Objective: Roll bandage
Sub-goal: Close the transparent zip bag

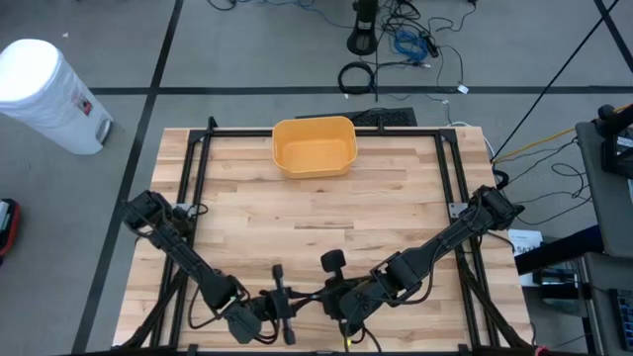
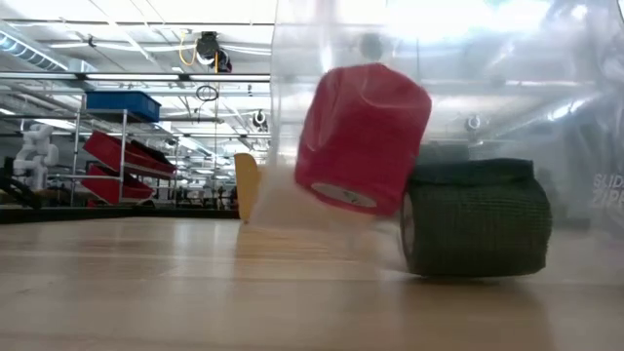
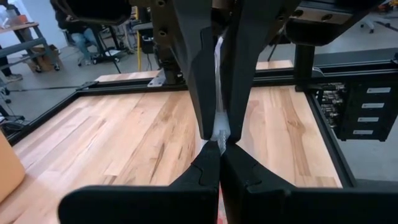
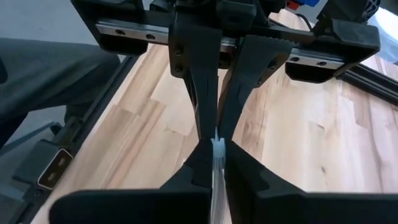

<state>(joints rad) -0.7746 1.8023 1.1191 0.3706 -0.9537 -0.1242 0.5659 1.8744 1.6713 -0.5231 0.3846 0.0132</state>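
Both claws meet at the tabletop's [image 1: 297,213] six o'clock edge: left claw [image 3: 219,146] and right claw [image 4: 216,149] each clamped together on the clear bag's [image 2: 322,210] rim. Pull apart evenly, slowly, so the red bandage roll [image 2: 363,136] inside stays reachable

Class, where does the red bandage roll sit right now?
In the low view, the red bandage roll sits tilted inside a clear plastic bag, leaning on the dark green roll beside it.

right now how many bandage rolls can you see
2, both in the low view inside a clear plastic bag: a red bandage roll tilted and raised, and a dark green bandage roll beside it on the wooden table. Others may be hidden.
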